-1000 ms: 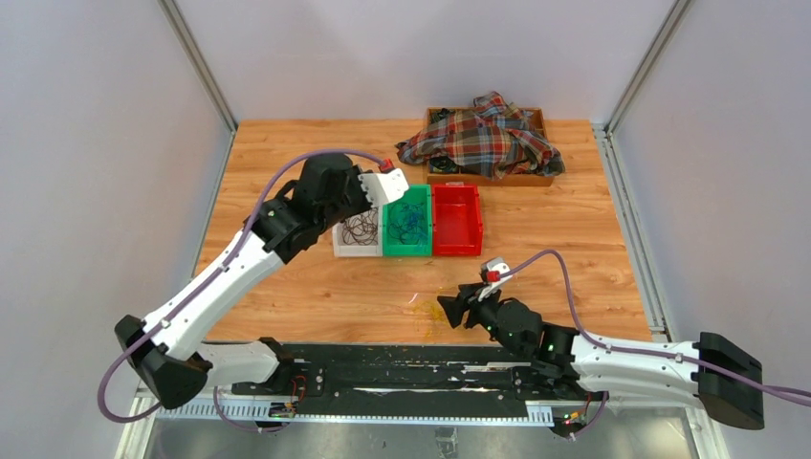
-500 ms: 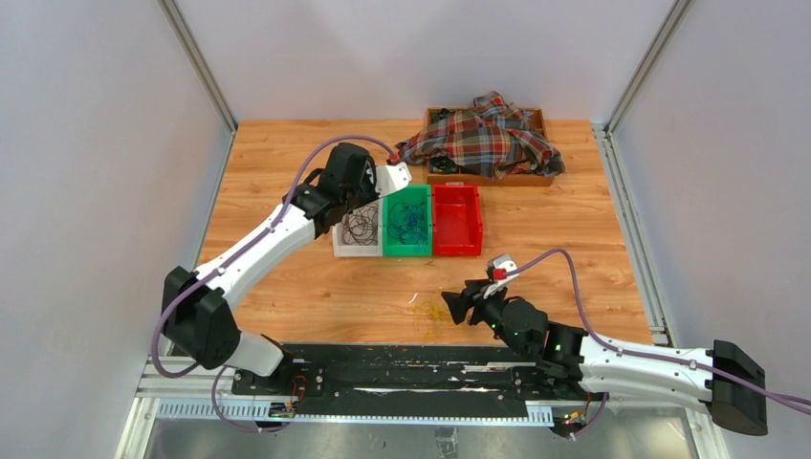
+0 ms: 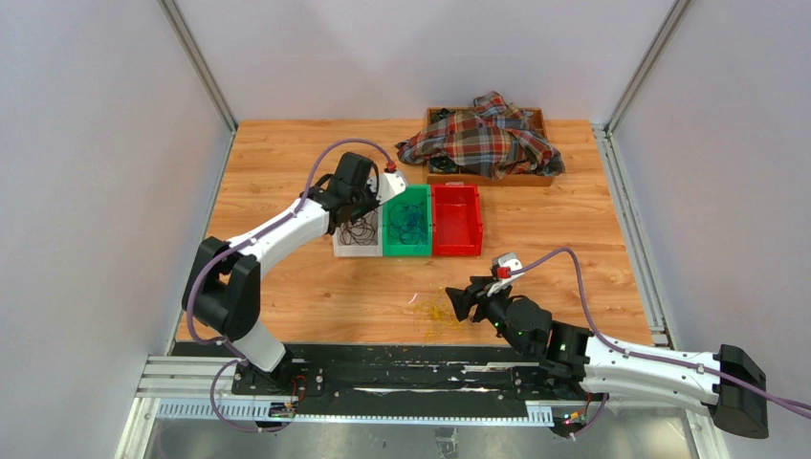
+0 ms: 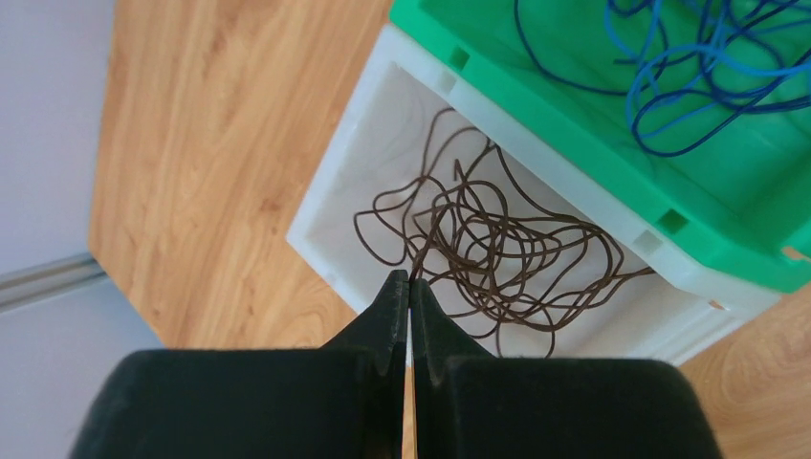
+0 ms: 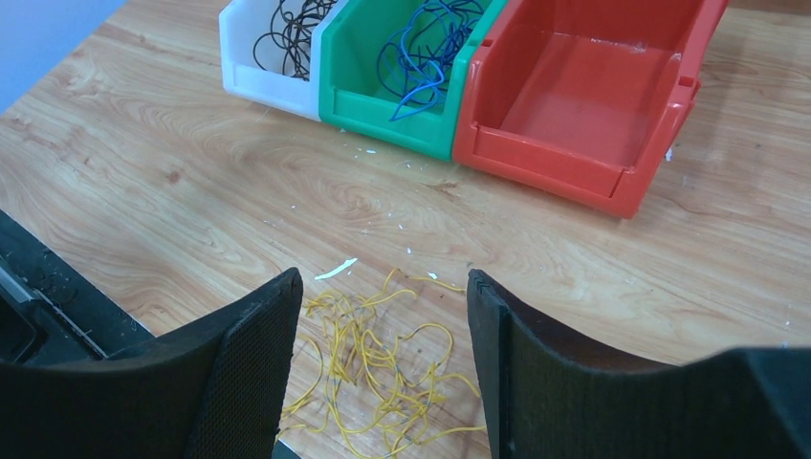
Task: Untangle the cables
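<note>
A dark brown cable (image 4: 497, 258) lies tangled in the white bin (image 4: 339, 177), which also shows in the top view (image 3: 340, 251). My left gripper (image 4: 410, 279) is shut on a strand of it at the tips, low over the bin (image 3: 358, 222). A blue cable (image 4: 689, 86) lies in the green bin (image 4: 574, 143). A yellow cable (image 5: 383, 373) lies tangled on the table near the front edge (image 3: 435, 311). My right gripper (image 5: 383, 287) is open and empty just above it, one finger on each side (image 3: 456, 303).
An empty red bin (image 5: 564, 167) stands right of the green bin (image 3: 406, 251). A plaid shirt (image 3: 488, 139) is heaped over a wooden box (image 3: 536, 177) at the back. Small white scraps lie on the table near the yellow cable.
My left arm has folded in and lowered its gripper down into the white bin. My right gripper has shifted slightly right beside the yellow cable.
</note>
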